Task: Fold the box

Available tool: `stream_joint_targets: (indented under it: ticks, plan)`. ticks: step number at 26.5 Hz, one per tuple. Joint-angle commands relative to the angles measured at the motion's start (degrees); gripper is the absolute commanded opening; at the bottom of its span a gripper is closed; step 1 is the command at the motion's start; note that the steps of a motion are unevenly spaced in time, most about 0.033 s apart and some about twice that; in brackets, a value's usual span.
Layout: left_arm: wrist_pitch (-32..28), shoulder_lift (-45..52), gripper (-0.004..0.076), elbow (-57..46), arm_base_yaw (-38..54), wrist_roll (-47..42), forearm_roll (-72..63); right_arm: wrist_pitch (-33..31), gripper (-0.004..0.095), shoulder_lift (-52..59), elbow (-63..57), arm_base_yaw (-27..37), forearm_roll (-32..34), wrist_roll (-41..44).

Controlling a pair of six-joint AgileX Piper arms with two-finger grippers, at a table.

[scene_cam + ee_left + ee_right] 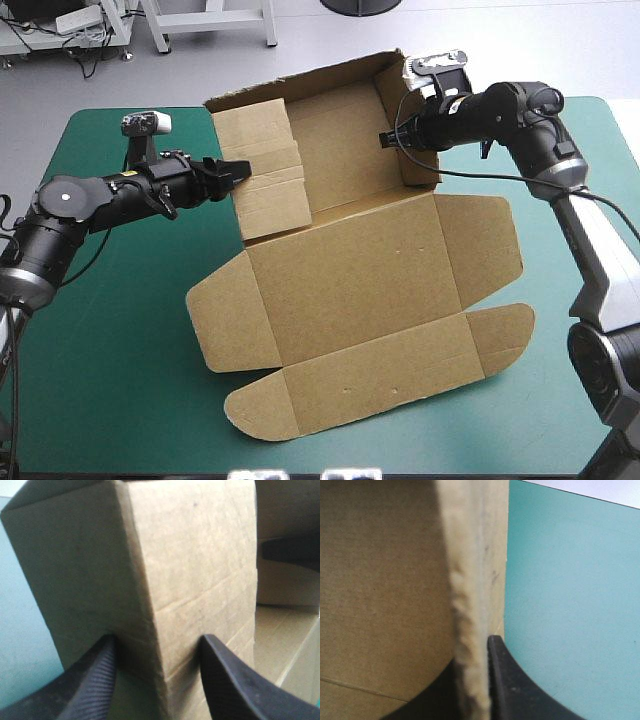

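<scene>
The brown box (350, 300) lies on the teal-green cover with its far half raised into walls and its lid and flaps flat toward the near edge. My left gripper (238, 168) is at the box's left wall (265, 170). In the left wrist view its black fingers (220, 675) straddle a folded corner of that wall (165, 580) and are not yet closed on it. My right gripper (385, 138) reaches in at the right wall (405, 110). In the right wrist view the board's edge (470, 605) is pinched between the fingers (505, 680).
Bare teal-green cover (100, 350) lies left of the box and along the near edge. The flat lid flaps reach toward the front right (500, 335). The table's far edge runs just behind the raised back wall (300, 82).
</scene>
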State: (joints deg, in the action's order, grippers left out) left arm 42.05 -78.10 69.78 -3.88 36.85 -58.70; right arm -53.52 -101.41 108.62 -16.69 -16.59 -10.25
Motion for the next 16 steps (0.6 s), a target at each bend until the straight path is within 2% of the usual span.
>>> stream_joint_targets:
  ticks: [1,8,15,16]
  plan:
    - [-2.6,1.6,0.0364,1.8,-1.6,-9.3,6.1,3.7,-0.0018,3.0,2.0,-0.8,-8.4,0.6]
    - [-1.6,1.6,0.0364,1.8,-1.6,-17.7,15.9,3.7,-0.0018,3.0,2.1,-0.8,-11.3,-0.7]
    - [-4.4,1.5,0.0361,1.8,-1.6,-21.2,16.4,2.8,-0.0018,3.0,2.1,-0.8,-13.7,-1.3]
    - [-5.6,1.5,0.0333,1.8,-1.6,-22.2,16.4,2.2,-0.0018,3.0,2.1,-0.8,-13.7,-1.3]
